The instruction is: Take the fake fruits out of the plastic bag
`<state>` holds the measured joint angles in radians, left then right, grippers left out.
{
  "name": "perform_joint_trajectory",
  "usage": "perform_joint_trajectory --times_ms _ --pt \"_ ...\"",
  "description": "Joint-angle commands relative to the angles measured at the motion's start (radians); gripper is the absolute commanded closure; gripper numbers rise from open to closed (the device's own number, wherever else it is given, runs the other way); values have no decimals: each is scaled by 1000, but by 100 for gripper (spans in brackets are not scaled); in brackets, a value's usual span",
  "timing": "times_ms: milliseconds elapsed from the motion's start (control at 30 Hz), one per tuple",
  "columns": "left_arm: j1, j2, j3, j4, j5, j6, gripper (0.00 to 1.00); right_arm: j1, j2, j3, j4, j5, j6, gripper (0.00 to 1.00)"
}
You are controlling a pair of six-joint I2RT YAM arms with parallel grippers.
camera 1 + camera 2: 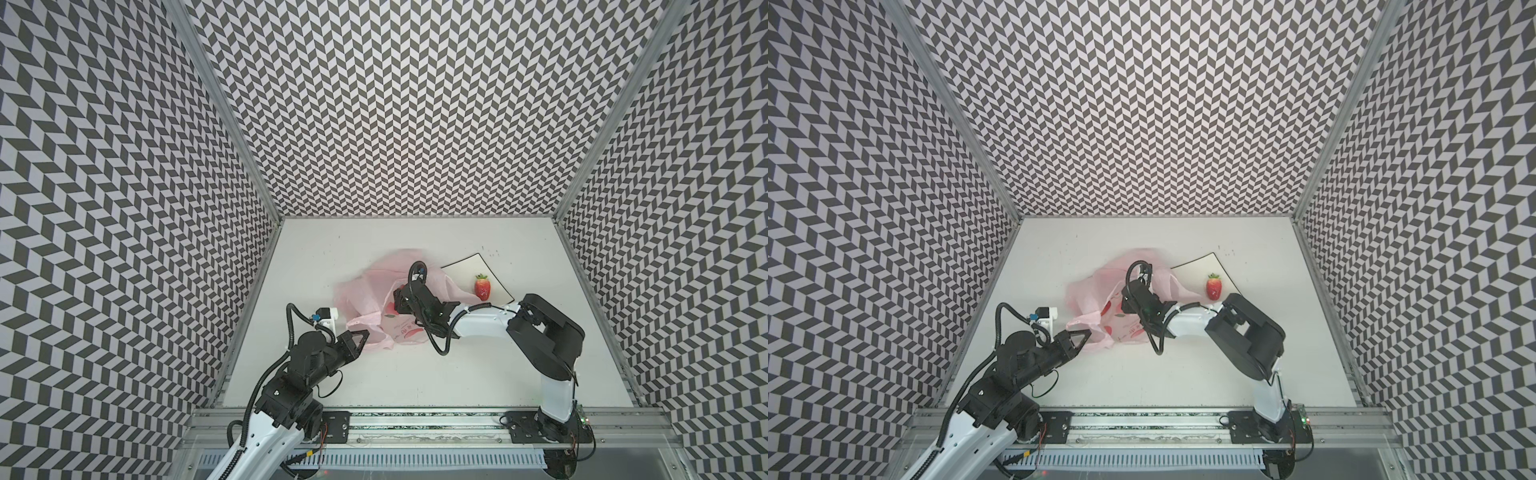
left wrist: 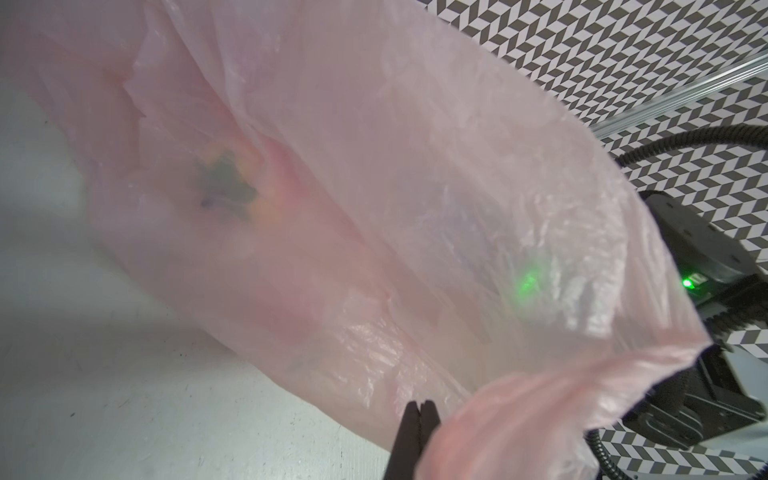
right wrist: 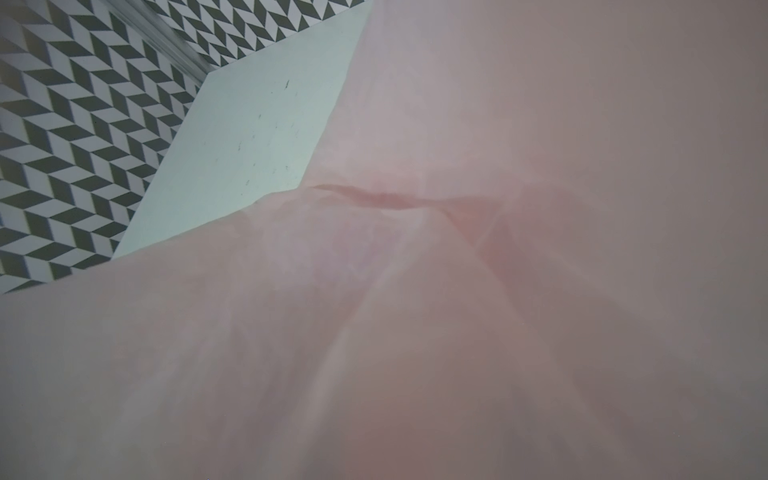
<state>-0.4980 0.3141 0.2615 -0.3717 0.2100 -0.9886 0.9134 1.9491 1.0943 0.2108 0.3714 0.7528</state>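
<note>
The pale-pink plastic bag (image 1: pixel 370 286) (image 1: pixel 1096 291) lies crumpled mid-table. My left gripper (image 1: pixel 360 336) (image 1: pixel 1084 334) pinches its near handle; in the left wrist view the fingers (image 2: pixel 420 405) are pressed together on the film (image 2: pixel 374 166). A fruit with a dark green cap (image 2: pixel 226 183) shows blurred through the bag. My right gripper (image 1: pixel 395 308) (image 1: pixel 1125 305) reaches into the bag's mouth, its fingers hidden. Pink film (image 3: pixel 498 291) fills the right wrist view. One red strawberry (image 1: pixel 482 287) (image 1: pixel 1214 286) lies on the white plate (image 1: pixel 461 268) (image 1: pixel 1196 270).
The black-rimmed plate sits just right of the bag, partly under its edge. Chevron-patterned walls close in the left, back and right sides. An aluminium rail (image 1: pixel 415 419) carrying both arm bases runs along the front edge. Bare white tabletop (image 1: pixel 395 374) lies in front of the bag.
</note>
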Motion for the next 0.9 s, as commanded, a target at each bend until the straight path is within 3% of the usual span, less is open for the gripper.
perform_joint_trajectory --times_ms 0,200,267,333,500,767,867 --pt "-8 15 0 -24 10 -15 100 -1 35 27 77 85 66 36" --pt "-14 29 15 -13 31 2 99 -17 87 67 150 53 140 36" --pt "-14 19 30 5 45 24 79 -17 90 73 144 32 152 36" --pt "-15 -2 62 4 44 64 45 -18 92 67 145 12 158 36" --pt "-15 -76 152 -27 42 176 3 -22 89 35 162 -12 170 37" --pt "-14 -131 267 -1 178 284 0 -32 106 45 157 -81 163 37" --pt "-15 -124 308 -18 90 277 0 -37 111 45 157 -113 166 37"
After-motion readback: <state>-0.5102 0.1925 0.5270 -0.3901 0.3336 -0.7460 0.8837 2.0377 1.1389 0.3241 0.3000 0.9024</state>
